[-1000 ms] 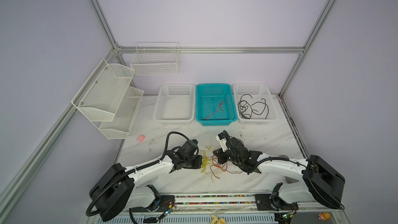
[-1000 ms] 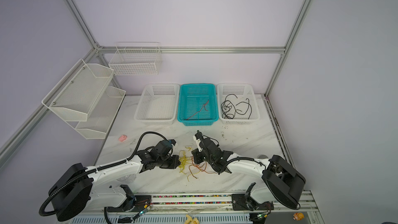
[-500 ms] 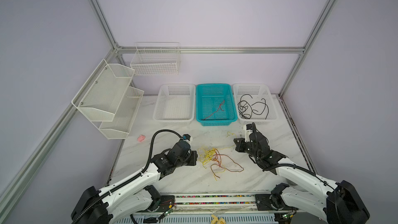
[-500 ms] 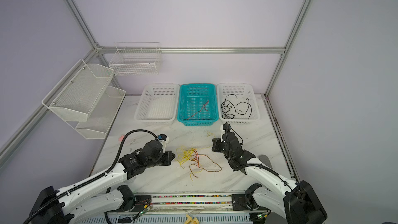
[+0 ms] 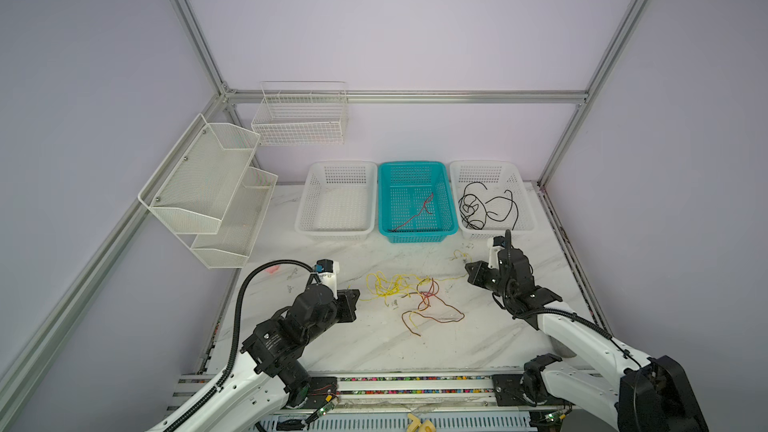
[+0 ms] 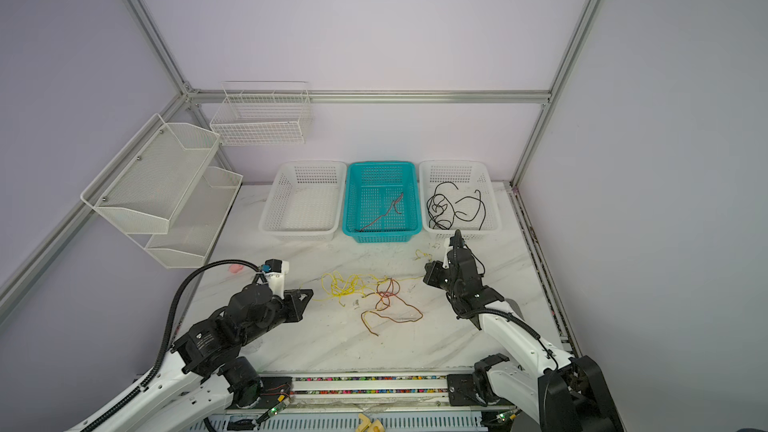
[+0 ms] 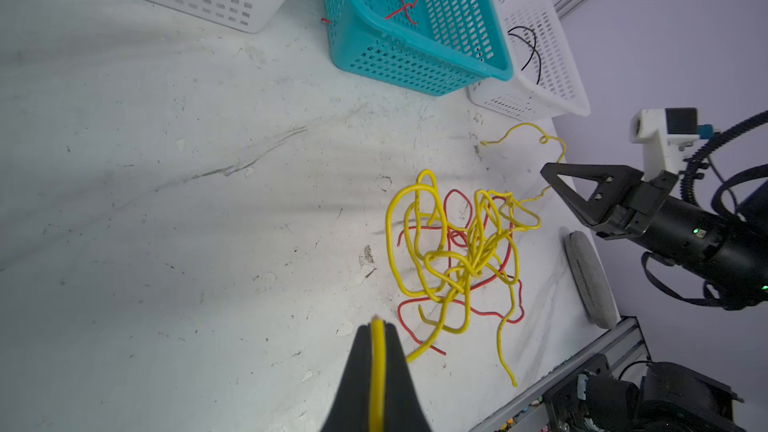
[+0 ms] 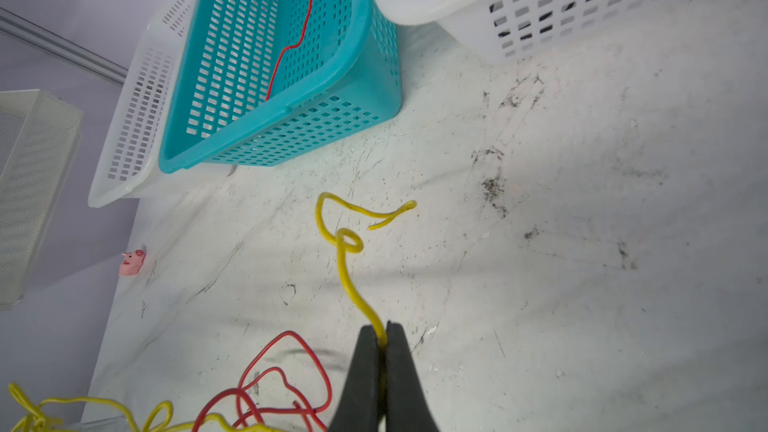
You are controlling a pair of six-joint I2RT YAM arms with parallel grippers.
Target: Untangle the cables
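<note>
– Left gripper (image 7: 377, 326): pinched fully shut on a yellow cable (image 7: 469, 261), strand lying between the fingers. Right gripper (image 8: 382, 328): likewise closed tight on a yellow strand. Cannot tell whether one cable or two.

– Noted. Layout, big to small?

– Table (image 5: 374, 351) first: pale marble look, scuffed. Along the back, three baskets side by side: empty white basket (image 5: 340, 164), blue-green basket (image 5: 413, 164) with a sorted red cable (image 5: 415, 213) inside, right-hand white basket (image 5: 484, 163) with the black cables (image 5: 467, 207). Mid-table, between the two grippers: the tangle (image 5: 411, 290), yellow loops knotted through a loose red cable (image 5: 428, 292). Smallest: a little loop (image 8: 349, 241) in the yellow tail past the right gripper, near the blue-green basket.

– Advice for the pull?

– Draw apart slowly, low over the table, along the line between the grippers. Watch the yellow knot in the middle; stop if cinching tighter instead of sliding. Probably better then to slacken one side and lift, to shake the red free. Keep the tail loop off the basket walls. Thin, springy wire: likely to slip from smooth fingers under a hard tug, so no jerking.
</note>
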